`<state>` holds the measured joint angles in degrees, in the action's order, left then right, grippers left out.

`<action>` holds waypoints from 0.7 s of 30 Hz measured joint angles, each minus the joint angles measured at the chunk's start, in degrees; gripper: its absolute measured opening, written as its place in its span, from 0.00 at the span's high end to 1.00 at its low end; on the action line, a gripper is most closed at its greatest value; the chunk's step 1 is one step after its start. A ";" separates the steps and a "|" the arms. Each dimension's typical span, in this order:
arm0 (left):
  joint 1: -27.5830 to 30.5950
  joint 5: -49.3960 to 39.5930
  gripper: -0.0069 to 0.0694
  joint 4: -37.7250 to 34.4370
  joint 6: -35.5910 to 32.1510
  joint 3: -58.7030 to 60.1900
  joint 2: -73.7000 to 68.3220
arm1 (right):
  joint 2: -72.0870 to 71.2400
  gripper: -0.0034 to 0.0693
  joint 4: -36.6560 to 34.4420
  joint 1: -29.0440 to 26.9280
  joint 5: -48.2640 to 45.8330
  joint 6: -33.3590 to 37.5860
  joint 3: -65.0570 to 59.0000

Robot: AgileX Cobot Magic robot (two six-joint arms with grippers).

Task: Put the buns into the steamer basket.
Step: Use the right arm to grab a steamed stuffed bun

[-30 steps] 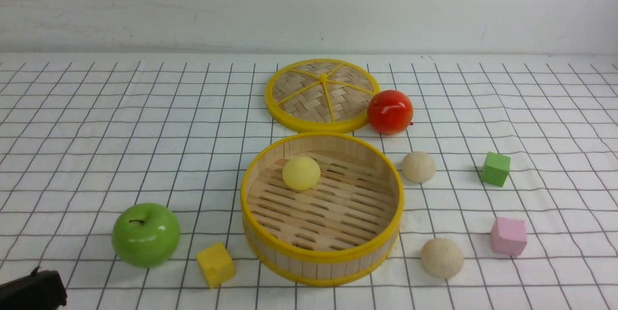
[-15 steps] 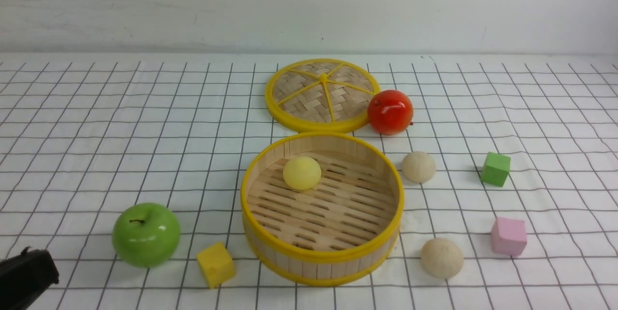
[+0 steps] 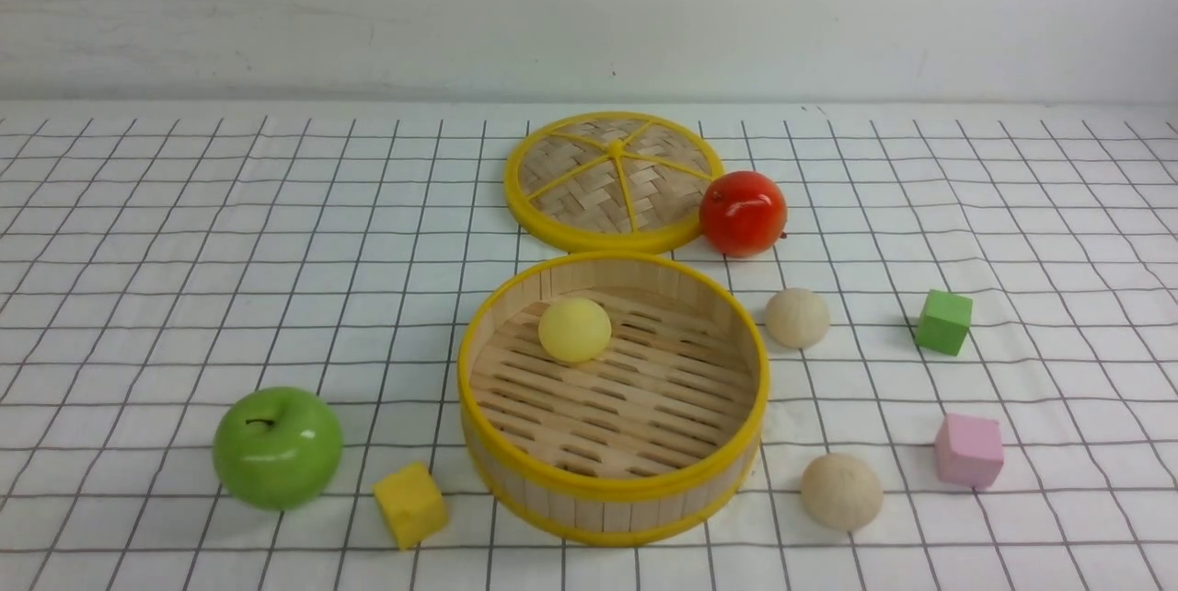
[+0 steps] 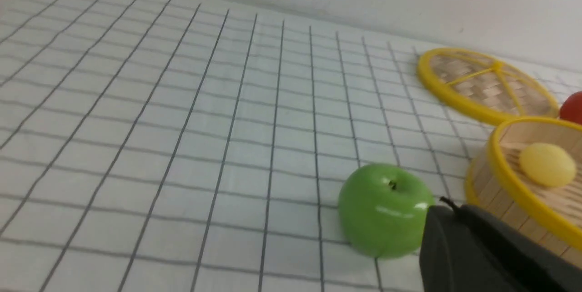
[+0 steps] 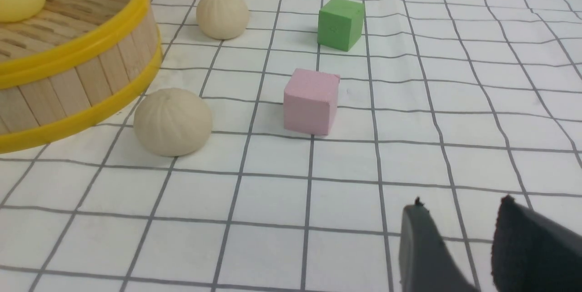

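Note:
The steamer basket [image 3: 612,480] stands in the middle of the gridded cloth with the pale yellow bun [image 3: 574,330] inside it, near its far left wall. One beige bun [image 3: 797,318] lies on the cloth to the basket's right. The other beige bun [image 3: 841,492] lies at its front right. Neither gripper shows in the front view. In the left wrist view my left gripper [image 4: 448,205] is shut and empty, beside the green apple [image 4: 384,210] and the basket [image 4: 514,183]. In the right wrist view my right gripper [image 5: 461,201] is open and empty, well short of the near beige bun [image 5: 173,121].
A green apple [image 3: 277,447] and a yellow cube [image 3: 410,504] sit at the basket's front left. The flat woven lid [image 3: 612,179] and a red apple [image 3: 743,213] lie behind it. A green cube [image 3: 943,321] and a pink cube [image 3: 968,450] stand at the right.
My left gripper, seen at the bottom left corner of the front view before, has drawn back out of that view. The buns, basket and other objects have not moved.

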<state>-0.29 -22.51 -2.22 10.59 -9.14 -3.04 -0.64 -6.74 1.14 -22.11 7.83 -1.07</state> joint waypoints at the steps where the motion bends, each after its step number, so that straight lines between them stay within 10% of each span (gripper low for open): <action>1: -0.01 0.00 0.92 0.00 0.00 0.36 0.19 | 0.00 0.62 0.00 0.00 0.00 0.00 0.00; 21: 0.05 1.30 0.91 0.19 0.00 10.91 3.64 | 0.00 0.62 0.00 0.00 -0.05 0.07 0.00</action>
<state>-0.23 -21.20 -2.03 10.59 1.77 0.59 -0.64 -6.74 1.14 -22.16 7.90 -1.07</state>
